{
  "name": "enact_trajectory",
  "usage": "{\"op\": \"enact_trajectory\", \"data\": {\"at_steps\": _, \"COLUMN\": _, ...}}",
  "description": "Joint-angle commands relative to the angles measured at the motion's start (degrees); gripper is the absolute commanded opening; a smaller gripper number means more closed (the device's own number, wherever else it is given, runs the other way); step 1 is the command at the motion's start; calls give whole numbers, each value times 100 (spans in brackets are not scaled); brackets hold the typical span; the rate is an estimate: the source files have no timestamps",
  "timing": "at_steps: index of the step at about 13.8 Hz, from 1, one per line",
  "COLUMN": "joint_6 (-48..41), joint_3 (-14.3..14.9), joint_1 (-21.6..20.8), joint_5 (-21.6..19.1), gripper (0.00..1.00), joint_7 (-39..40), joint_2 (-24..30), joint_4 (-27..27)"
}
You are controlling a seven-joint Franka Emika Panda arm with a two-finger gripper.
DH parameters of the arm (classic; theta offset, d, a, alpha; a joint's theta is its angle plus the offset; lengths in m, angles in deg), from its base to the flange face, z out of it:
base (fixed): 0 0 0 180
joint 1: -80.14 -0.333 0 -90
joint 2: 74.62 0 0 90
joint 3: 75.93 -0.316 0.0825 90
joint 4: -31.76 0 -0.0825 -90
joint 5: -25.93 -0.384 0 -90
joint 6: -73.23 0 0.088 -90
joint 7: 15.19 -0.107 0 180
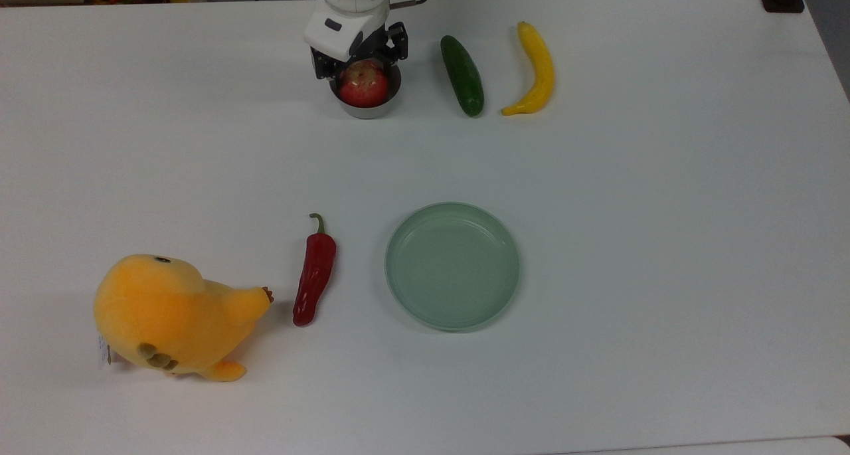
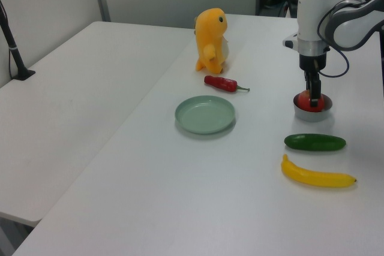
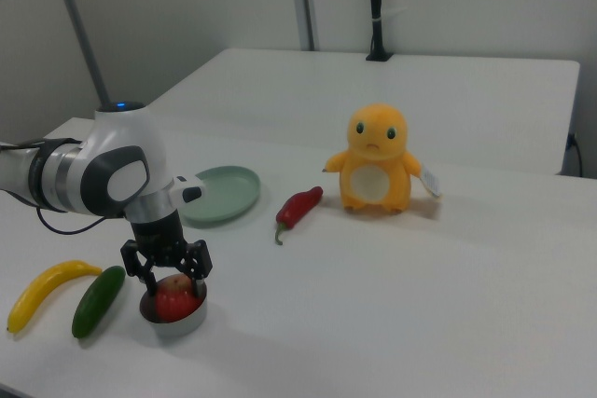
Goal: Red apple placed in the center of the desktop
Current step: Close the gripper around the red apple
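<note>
**Risk Notice: Extracting the Apple from the Bowl**

The red apple (image 1: pixel 363 85) sits in a small metal bowl (image 1: pixel 366 106) at the far edge of the surface (image 1: pixel 664 209) in the top view, well apart from the middle of the surface. The end effector (image 1: pixel 359 62) stands over the bowl with its fingers spread to either side of the apple. The right view shows the fingers (image 3: pixel 133 263) flanking the fruit, not visibly pressed against it. The apple is judged not yet gripped.

Likely faults from this position:

1. Slip. The apple is round and glossy. A closure above its widest part probably squeezes it downward out of the fingers.
2. Bowl contact. The fingers work close to the bowl rim. A low descent may strike the rim, and an off-centre closure may catch the bowl wall together with the apple.
3. Bowl carried along. The bowl looks light. If the apple wedges in it, the lift may drag or tip the bowl.
4. Collision with neighbours. The cucumber (image 1: pixel 462 76) lies just beside the bowl on the top view's right, with the banana (image 1: pixel 535 70) beyond it. A displaced bowl could strike the cucumber.
5. Placement error. The green plate (image 1: pixel 452 265) and the chili pepper (image 1: pixel 315 273) lie near the middle of the surface. A release there may land the apple on the plate, or leave it free to roll.
</note>
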Motion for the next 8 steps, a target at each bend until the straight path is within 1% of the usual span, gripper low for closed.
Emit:
{"op": "enact_trajectory", "data": {"at_steps": 1, "joint_6": 126, "joint_3": -7, "joint_1": -24, "joint_5": 77, "gripper": 79, "joint_7": -98, "joint_2": 25, "joint_4": 22}}
{"op": "enact_trajectory", "data": {"at_steps": 3, "joint_6": 65, "joint_3": -7, "joint_1": -24, "joint_5": 77, "gripper": 58, "joint_7": -89, "joint_2": 60, "joint_4": 13}}
{"op": "enact_trajectory", "data": {"at_steps": 5, "joint_6": -23, "joint_3": -7, "joint_1": -32, "joint_5": 77, "gripper": 57, "joint_7": -98, "joint_2": 95, "joint_4": 5}}
{"op": "enact_trajectory", "data": {"at_steps": 8, "joint_6": -593, "joint_3": -7, "joint_1": -41, "joint_5": 77, "gripper": 57, "joint_7": -107, "joint_2": 174, "joint_4": -241}}
